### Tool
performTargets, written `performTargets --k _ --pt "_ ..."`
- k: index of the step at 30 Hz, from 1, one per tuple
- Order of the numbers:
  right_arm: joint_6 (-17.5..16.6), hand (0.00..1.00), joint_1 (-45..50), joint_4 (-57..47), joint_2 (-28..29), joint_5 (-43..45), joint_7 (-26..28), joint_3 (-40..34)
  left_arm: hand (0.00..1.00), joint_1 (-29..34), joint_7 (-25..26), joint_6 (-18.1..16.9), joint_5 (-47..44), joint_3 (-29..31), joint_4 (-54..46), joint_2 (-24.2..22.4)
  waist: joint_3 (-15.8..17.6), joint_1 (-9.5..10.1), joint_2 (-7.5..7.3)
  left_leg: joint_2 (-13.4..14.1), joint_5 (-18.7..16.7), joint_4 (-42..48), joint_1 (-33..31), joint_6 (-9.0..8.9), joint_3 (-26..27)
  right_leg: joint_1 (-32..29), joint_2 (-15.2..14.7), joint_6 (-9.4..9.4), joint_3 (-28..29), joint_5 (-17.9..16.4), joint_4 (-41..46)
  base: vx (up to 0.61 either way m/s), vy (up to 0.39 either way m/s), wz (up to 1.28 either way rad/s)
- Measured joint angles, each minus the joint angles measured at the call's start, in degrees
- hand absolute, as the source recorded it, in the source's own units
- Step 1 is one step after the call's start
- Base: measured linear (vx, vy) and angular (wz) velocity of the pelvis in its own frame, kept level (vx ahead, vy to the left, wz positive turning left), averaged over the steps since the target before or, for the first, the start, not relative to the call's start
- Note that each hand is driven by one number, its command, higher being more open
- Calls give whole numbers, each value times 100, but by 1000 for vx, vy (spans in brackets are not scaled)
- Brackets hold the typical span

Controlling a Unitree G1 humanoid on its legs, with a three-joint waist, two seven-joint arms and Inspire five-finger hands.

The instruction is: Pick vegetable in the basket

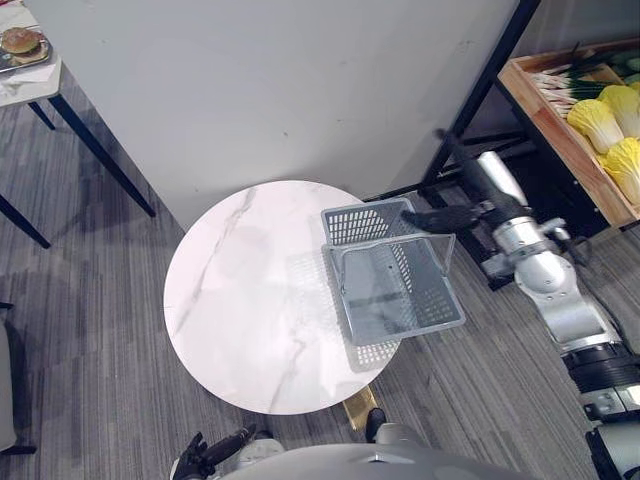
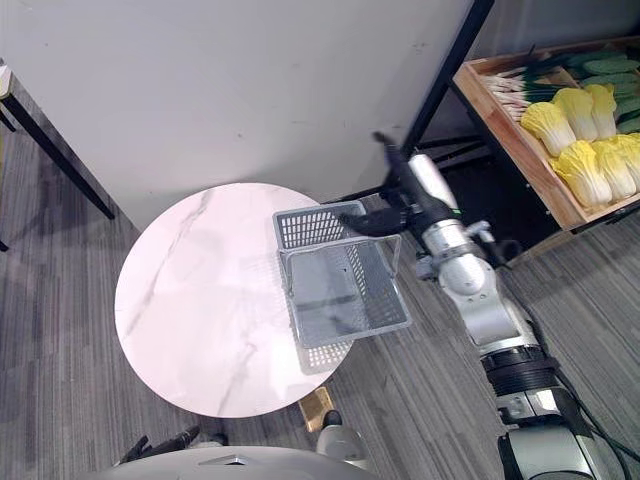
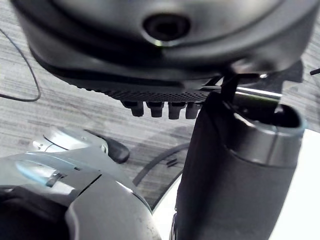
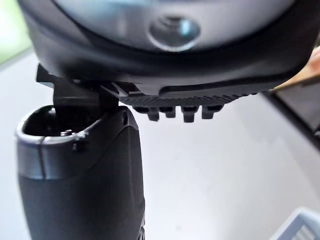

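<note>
Judging by the grey mesh basket [image 1: 360, 222], which is seen empty, v. little of the task is done: no veg has been picked yet. The basket is set on the round marble table [image 1: 250, 290], at the edge nearest the right hand [image 1: 440, 216], handle seemingly raised. The right hand is held just beside the basket's far corner; whether the handle is touched can't be told. In the right wrist view its fingers are seen straight & apart from the thumb, w/ nothing btwn them, i.e. empty.

Veg is found beyond the hand, well apart from it & on the opposite side from the basket. Napa cabbages [image 1: 597, 122] are laid in a wooden crate [image 1: 560, 140], w/ green onions [image 1: 570, 88] at the crate's far end. The hand is thus placed btwn basket & crate, much nearer the basket. The left hand [image 1: 215, 450] is held low, well apart from all of it, fingers relaxed, nothing held.

Left to do, as est.: the crate is to be reached and one veg grasped (a cabbage is prob. easiest, being bulky & nearest the hand). It is then to be carried back over the rim & released inside the basket. Approx. the whole job is judged outstanding.
</note>
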Motion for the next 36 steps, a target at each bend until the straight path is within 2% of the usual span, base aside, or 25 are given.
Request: performTargets --k 2,5,7,11,16,23,32,36 --pt "-135 100 -361 -301 -507 -6 308 557 100 -2 -66 -8 0 -5 -1 1 2 27 -8 -7 -5 0 -3 9 22 9 5 3 37 64 -67 0 21 -5" --pt "-369 100 -762 -711 -1110 -337 492 974 100 -4 -113 -17 1 -9 2 15 -2 76 -39 4 -6 -1 -19 11 57 14 35 -23 84 174 -169 -10 21 -8" --pt "-502 100 -938 -884 -1272 -645 594 1124 100 -5 -113 -18 1 -9 13 33 -17 86 -67 4 -6 0 -21 13 57 16 38 -24 113 201 -186 0 0 0" --pt "-674 100 -1118 -1086 -1447 -681 765 1407 100 -37 -114 -22 3 -9 61 60 -37 108 -106 -7 4 4 -87 28 47 18 34 -23 128 269 -310 0 0 0" --pt "-698 100 -1256 -1081 -1733 -685 980 1786 100 -61 -116 -25 3 -9 110 80 -53 168 -130 -3 7 7 -102 30 49 16 40 -23 128 270 -327 0 0 0" --pt "-697 100 -1280 -930 -1820 -688 1003 1875 100 -91 -116 -27 5 -79 110 111 -64 239 -137 -10 23 23 -201 47 0 -28 31 -26 105 274 -352 -6 2 3" --pt "-634 100 -1326 -150 -1797 -905 1091 2278 100 -142 -105 -129 5 -296 107 152 -69 334 -98 -31 42 108 -411 67 -71 -138 8 -32 61 370 -435 -10 5 3" --pt "-553 100 -1655 257 -1630 -905 1090 2341 100 -202 -105 -144 4 -436 106 149 -19 339 26 -37 106 123 -595 77 -76 -317 8 -94 67 512 -442 -50 6 -1"
